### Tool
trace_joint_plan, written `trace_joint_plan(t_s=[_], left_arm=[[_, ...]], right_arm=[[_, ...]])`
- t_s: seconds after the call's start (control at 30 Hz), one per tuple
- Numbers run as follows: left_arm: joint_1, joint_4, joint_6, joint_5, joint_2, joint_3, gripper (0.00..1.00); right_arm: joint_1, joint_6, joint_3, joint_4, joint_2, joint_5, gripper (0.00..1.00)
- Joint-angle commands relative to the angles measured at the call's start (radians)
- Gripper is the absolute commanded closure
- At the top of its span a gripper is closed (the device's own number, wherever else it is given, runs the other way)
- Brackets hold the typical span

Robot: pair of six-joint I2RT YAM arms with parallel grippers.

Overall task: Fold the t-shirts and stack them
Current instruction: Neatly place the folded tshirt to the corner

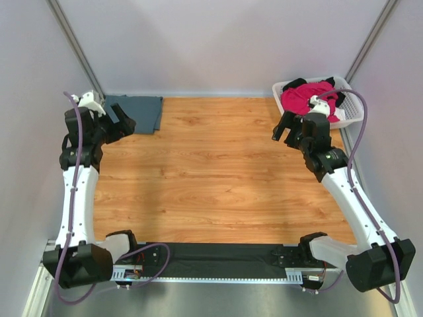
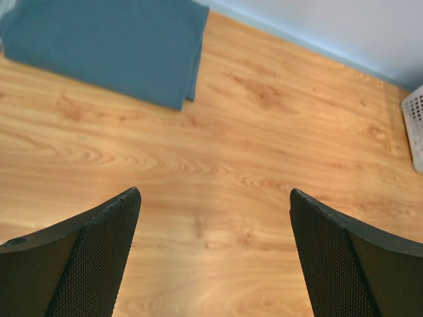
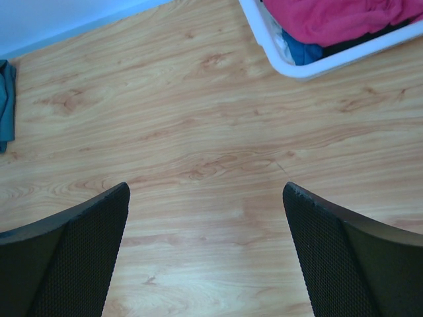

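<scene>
Worktop [image 1: 211,185]: wood-grain surface, bare across the middle between the two arms.
Folded shirt [image 1: 135,112]: slate blue-grey t-shirt lying flat in the far left corner, with nothing stacked on it.
Basket [image 1: 353,120]: white, slatted, in the far right corner; it holds the unfolded shirts.
Pink shirt [image 1: 305,98]: crumpled on top of the heap in the basket.
Black shirt [image 1: 295,84]: partly under the pink shirt at the far left of the basket; how far it extends is hidden.
Left end effector [image 1: 123,124]: released, fingers wide apart, empty; it hangs just beside the near right edge of the folded shirt.
Right end effector [image 1: 287,130]: released, fingers wide apart, empty; it is over bare worktop just left of the basket.
Stage (judged): one shirt is folded and the rest are not yet drawn out.
Risk, double pick: a pinch into the heap may take two layers, because the pink and black cloth overlap.
Risk, basket: a finger snagging a slat or the rim could drag or tip the basket.
Risk, fold: a sweep of the left arm could brush the folded shirt and open it.
Risk, twist: cloth lifted by one bunched point may land rolled on the worktop.
</scene>
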Motion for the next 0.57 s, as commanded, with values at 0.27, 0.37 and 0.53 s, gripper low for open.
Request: trace_joint_plan(t_s=[0.27, 0.37, 0.53], left_arm=[[0.003, -0.042, -0.052, -0.021, -0.173, -0.183, 0.00], [0.003, -0.042, -0.052, -0.029, -0.167, -0.186, 0.01], [0.003, -0.018, -0.037, -0.062, -0.130, -0.182, 0.00]], right_arm=[[-0.004, 0.075, -0.046, 0.126, 0.053, -0.046, 0.00], [-0.007, 0.070, -0.043, 0.131, 0.059, -0.052, 0.00], [-0.005, 0.052, -0.046, 0.130, 0.084, -0.056, 0.00]])
